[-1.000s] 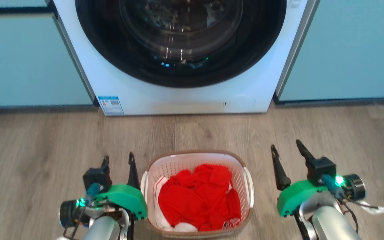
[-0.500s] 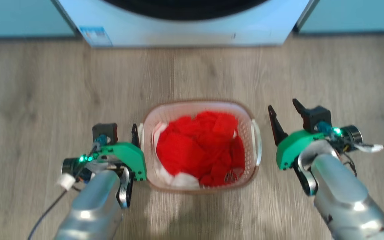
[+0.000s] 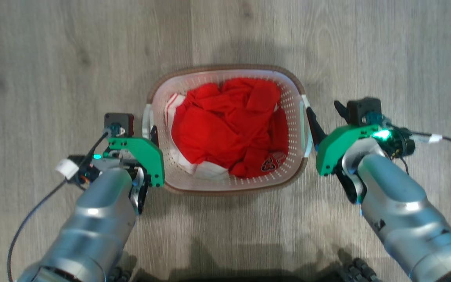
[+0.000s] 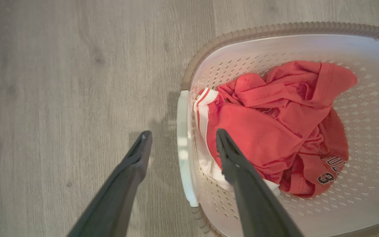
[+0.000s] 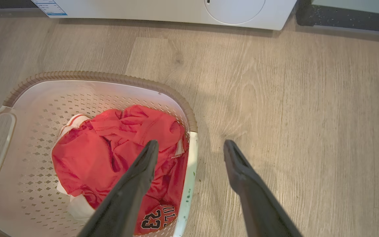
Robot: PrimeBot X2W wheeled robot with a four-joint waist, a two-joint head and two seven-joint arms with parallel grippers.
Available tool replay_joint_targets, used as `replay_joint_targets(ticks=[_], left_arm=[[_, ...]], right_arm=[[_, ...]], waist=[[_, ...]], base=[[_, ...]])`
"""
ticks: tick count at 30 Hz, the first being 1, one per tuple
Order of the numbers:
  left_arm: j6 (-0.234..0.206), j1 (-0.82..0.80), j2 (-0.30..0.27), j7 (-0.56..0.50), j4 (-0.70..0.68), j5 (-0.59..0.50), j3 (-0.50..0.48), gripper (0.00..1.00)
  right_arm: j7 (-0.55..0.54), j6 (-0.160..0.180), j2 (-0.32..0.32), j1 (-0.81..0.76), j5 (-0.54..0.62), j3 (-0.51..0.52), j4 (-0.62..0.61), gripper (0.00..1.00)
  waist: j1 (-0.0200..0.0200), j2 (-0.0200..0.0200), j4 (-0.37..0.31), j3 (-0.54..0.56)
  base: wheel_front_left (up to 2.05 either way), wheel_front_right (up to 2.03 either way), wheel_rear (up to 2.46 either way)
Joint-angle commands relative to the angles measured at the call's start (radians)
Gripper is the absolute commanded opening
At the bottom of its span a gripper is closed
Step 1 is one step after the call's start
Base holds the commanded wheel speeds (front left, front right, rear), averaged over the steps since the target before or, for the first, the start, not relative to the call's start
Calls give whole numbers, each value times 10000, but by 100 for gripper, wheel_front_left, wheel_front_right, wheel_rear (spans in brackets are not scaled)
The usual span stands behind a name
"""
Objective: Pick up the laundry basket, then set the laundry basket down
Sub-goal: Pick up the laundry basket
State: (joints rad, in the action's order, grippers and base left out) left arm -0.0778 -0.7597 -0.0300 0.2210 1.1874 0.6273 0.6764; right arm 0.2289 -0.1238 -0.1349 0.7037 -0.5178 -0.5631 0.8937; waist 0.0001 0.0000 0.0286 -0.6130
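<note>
**Both grippers astride the handles, basket not yet lifted**

Head view: The laundry basket [image 3: 225, 76] stands flat on the wooden floor [image 3: 53, 58], directly between the left gripper [image 3: 141, 131] and the right gripper [image 3: 322, 107]. A red jersey [image 3: 225, 121] is heaped inside it. Judging from this, neither half of the task is done, so clamping, lifting and setting down all remain. The right gripper's inner finger lies just beside the right handle [image 3: 306, 117], and contact cannot be told from here. The left gripper's fingers are mostly hidden under its green housing.

Left wrist view: The left gripper [image 4: 183, 133] is spread wide and holds nothing. The left handle [image 4: 183, 154] runs between its two fingers. The outer finger is over bare floor and the inner one over the jersey inside the basket. No touch is evident.

Right wrist view: The right gripper [image 5: 191, 143] is equally wide and empty. The right handle [image 5: 189, 171] lies between its fingers, with the inner finger over the jersey and the outer one over floor. The washing machine [image 5: 163, 10] stands well beyond the fingertips.
</note>
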Motion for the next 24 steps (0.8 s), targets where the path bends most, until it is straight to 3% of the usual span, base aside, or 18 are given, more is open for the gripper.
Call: replay_joint_targets(ticks=[1, 9, 24], left_arm=[[146, -219, -202, -40, 78, 77, 51, 100], [531, -845, -202, -627, 368, 467, 793, 100], [167, -1596, -202, -1477, 775, 876, 1573, 100]], right_arm=[[-52, -69, 58, 18, -342, -346, -30, 100], [-530, -69, 49, 807, -1497, -1018, 680, 100], [-986, -69, 323, 1708, -2545, -2104, 1323, 100]], waist=[[-1, 0, -108, -412], [-1, 0, -121, -1128], [-1, 0, -280, -1980]], base=[[0, 0, 0], [0, 0, 0], [0, 0, 0]])
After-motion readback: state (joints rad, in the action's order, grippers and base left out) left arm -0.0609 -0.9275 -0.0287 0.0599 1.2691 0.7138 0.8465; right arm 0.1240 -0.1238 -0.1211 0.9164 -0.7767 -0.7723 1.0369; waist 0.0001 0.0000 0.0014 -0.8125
